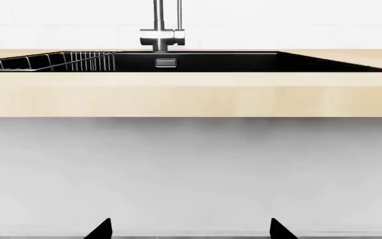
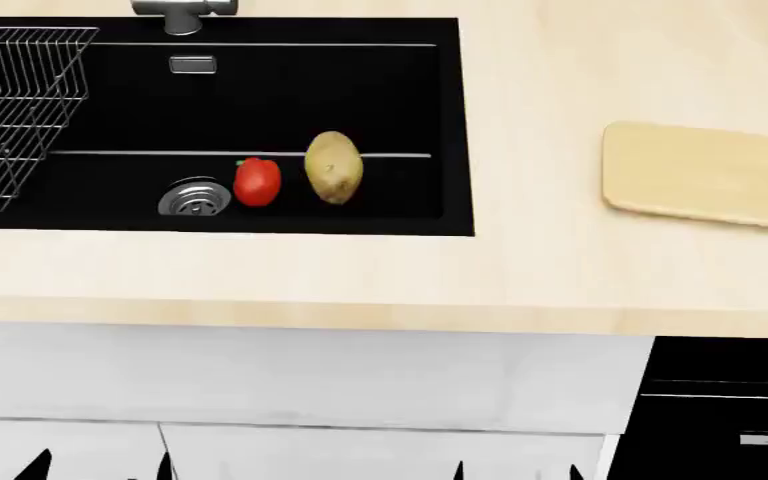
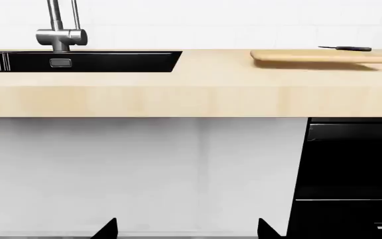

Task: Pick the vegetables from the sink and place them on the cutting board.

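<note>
Hands [image 1: 191,229] hang spread below our desk [image 2: 544,270]; reaching blind over its edge, we risk nudging the glossy red pepper [image 2: 257,182] against the speckled tan potato [image 2: 333,167].

A simulated home kitchen: a matte-black rectangular sink [image 2: 117,100] with a grey metal faucet [image 1: 161,35] and a wire dish rack [image 2: 11,110] is set into a light wood counter [image 2: 531,270] (white cabinet fronts [image 2: 291,385] below), beyond the fingertips.
</note>
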Controlling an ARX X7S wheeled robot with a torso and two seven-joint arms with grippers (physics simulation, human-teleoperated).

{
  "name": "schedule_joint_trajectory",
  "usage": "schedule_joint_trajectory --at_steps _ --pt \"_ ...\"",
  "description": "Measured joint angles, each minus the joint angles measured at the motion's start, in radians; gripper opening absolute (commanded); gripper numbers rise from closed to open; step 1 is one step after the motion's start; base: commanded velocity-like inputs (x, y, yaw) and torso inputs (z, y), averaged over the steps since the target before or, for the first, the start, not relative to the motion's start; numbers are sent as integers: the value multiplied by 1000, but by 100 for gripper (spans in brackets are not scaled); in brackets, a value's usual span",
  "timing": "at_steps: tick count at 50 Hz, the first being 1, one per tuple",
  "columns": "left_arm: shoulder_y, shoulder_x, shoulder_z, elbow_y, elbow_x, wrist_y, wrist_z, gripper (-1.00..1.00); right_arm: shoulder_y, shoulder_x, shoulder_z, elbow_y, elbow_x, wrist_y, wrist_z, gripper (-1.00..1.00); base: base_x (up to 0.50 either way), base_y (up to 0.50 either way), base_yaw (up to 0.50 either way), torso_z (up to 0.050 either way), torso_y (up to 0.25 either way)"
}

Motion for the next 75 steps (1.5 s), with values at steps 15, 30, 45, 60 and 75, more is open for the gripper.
schedule_joint_trajectory --at_steps 15,30,45,60,75 --pt "-1 -31 35 -3 -28 -3 -36 100 -6 31 -39 -9 27 -16 38 100 0 0 0 0 0" --pt "-3 -60 67 -8 -46 -5 -71 100 -8 62 -74 -11 39 -25 75 100 0 389 0 0 0" --pt "-4 -84 91 -8 -65 -15 -92 100 -7 80 -98 -11 55 -21 101 100 0 92 0 0 0" --pt "1 -108 112 -32 -71 69 -104 100 -6 99 -122 -13 68 -23 118 100 0 0 0 36 0" --pt "1 -124 134 -41 -76 96 -113 100 -4 115 -140 -15 79 -17 137 100 0 0 0 50 0"
